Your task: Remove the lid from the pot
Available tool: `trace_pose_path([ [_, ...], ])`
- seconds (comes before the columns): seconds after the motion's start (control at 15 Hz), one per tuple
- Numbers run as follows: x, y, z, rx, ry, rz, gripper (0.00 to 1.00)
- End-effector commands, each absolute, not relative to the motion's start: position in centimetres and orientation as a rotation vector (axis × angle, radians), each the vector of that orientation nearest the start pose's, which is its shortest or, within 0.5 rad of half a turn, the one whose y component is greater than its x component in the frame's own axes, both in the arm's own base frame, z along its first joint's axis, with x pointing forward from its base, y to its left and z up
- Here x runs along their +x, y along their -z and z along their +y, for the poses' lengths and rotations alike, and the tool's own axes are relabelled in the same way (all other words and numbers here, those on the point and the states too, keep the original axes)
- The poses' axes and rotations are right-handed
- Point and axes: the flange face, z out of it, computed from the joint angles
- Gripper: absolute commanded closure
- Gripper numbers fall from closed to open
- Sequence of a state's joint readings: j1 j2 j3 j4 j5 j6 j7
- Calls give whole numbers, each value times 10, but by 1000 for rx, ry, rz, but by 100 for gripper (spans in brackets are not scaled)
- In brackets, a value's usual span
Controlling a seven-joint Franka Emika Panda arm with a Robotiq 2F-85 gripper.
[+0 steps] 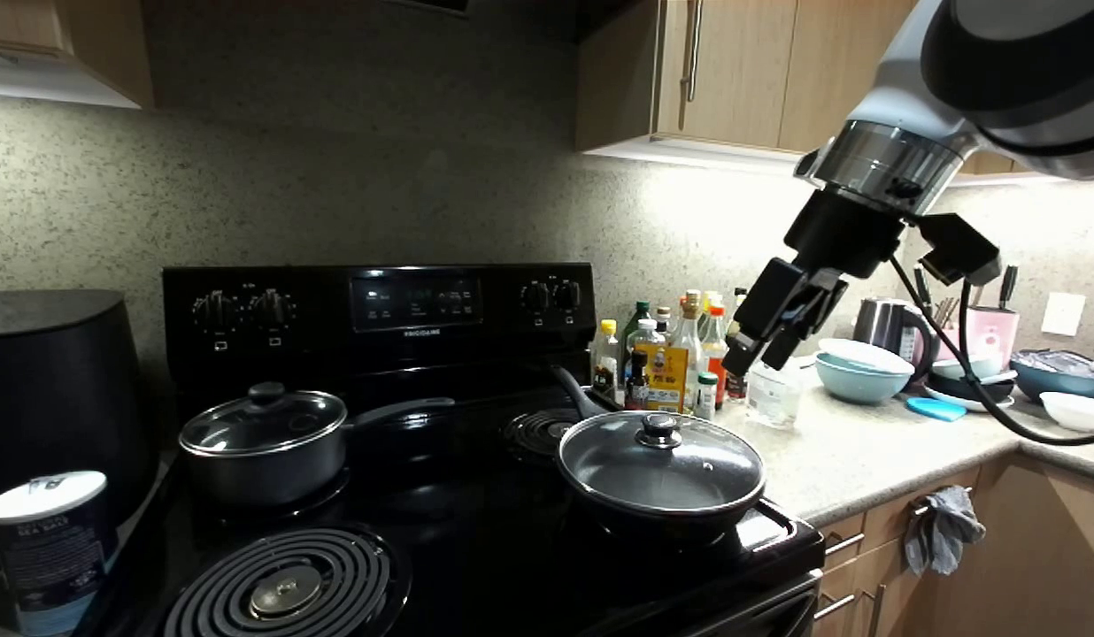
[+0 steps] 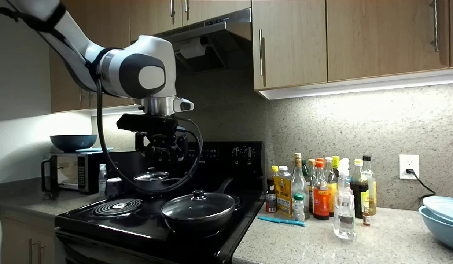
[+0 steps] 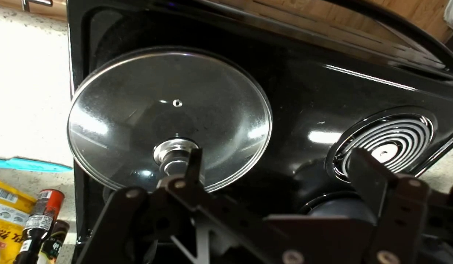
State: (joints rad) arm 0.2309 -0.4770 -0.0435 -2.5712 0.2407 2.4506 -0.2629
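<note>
The lid (image 1: 618, 464), clear domed glass with a metal rim and dark central knob, rests on the pot (image 1: 666, 524). The pot is a dark shallow pan with a long handle, on the stove. In an exterior view the lid (image 2: 201, 206) and pot (image 2: 212, 222) also show. In the wrist view the lid (image 3: 215, 113) fills the left half and hides most of the pot. My gripper (image 1: 759, 356) is open and empty, above the lid and apart from it. In the wrist view my gripper (image 3: 277, 157) has one finger overlapping the knob; the knob lies outside the gap between the fingers.
A smaller lidded pot (image 1: 268, 473) stands on the back-left burner, beside a bare coil burner (image 1: 286, 591). Several bottles (image 1: 689, 349) and a clear spray bottle (image 2: 344, 216) stand on the counter beside the stove. A blue knife (image 2: 281, 220) lies there. A range hood (image 2: 212, 33) hangs above.
</note>
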Motion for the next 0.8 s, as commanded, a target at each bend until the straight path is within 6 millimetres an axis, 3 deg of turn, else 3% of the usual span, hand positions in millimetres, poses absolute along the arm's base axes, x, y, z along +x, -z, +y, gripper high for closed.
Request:
trace_pose_path([
  [0.0,415,-461,78,-2873,526,-424,0],
  [0.47,459,-484,79,-2925,588,-270,0],
  [0.73,488,-482,80,-2950,551,-183,0],
])
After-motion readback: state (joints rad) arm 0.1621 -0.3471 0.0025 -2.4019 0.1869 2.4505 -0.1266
